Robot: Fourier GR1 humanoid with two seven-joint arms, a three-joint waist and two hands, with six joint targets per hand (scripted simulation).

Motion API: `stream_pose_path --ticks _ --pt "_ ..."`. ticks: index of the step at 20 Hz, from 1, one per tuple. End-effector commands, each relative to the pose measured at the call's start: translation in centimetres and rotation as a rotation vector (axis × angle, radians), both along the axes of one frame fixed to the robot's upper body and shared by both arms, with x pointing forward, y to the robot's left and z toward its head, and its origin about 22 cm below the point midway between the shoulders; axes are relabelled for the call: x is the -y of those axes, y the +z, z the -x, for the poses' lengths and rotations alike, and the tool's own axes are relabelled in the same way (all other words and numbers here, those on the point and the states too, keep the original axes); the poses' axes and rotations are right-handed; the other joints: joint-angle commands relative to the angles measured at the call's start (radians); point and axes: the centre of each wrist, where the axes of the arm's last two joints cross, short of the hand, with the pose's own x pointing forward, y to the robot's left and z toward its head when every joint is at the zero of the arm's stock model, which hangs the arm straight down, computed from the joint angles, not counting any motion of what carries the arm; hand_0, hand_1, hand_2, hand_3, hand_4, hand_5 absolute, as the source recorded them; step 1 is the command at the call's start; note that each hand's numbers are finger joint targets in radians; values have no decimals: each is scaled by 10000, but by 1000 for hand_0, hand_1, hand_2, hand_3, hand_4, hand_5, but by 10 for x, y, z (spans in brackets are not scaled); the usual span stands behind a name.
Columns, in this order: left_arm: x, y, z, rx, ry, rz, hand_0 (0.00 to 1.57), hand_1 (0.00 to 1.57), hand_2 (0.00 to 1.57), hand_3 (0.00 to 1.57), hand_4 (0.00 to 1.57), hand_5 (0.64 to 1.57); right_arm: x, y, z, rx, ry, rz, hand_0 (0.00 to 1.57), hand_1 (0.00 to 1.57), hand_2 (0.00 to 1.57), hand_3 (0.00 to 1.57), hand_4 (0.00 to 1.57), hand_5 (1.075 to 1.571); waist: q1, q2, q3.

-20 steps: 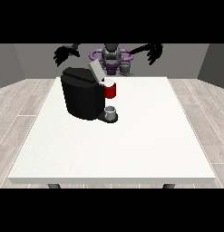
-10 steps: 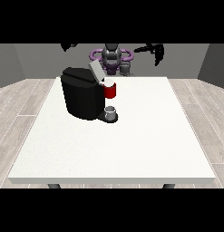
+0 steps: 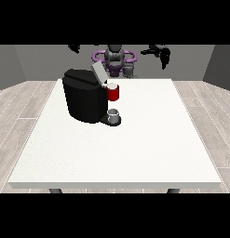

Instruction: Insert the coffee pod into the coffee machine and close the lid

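Pod (image 3: 128, 69) well below raised hand (image 3: 162, 52)

Tabletop (image 3: 135, 153): we record a large white square surface, plain and unmarked, with two dark legs showing under its near edge. Cup (image 3: 113, 113): we note a small grey cup standing upright toward the middle of the tabletop. Floor (image 3: 23, 111): we list pale grey wood-look planks at both sides of the tabletop. Walls (image 3: 37, 60): we list flat grey panels behind.
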Motion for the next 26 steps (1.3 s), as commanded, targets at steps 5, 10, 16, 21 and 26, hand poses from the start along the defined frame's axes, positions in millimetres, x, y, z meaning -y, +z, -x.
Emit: stream_pose_path --ticks 5,10,16,21,26 --pt "1 28 8 701 49 238 0 0 0 0 0 1571 -14 -16 -11 413 24 -335 0 0 0 0 0 1571 362 1008 7" --pt "-4 26 29 552 272 740 0 0 0 0 0 1571 -3 -4 -30 -167 53 -264 0 0 0 0 0 1571 451 1167 4" --pt "-20 33 40 1438 797 139 0 0 0 0 0 1571 6 -8 -37 326 742 -407 0 0 0 0 0 1571 -149 2054 4" --pt "-42 49 36 1491 940 269 0 0 0 0 0 1571 -15 17 -61 671 831 -47 0 0 0 0 0 1571 -272 2427 2" --pt "-31 50 48 1472 818 179 0 0 0 0 0 1571 -33 25 -73 531 969 220 0 0 0 0 0 1571 56 2245 2"
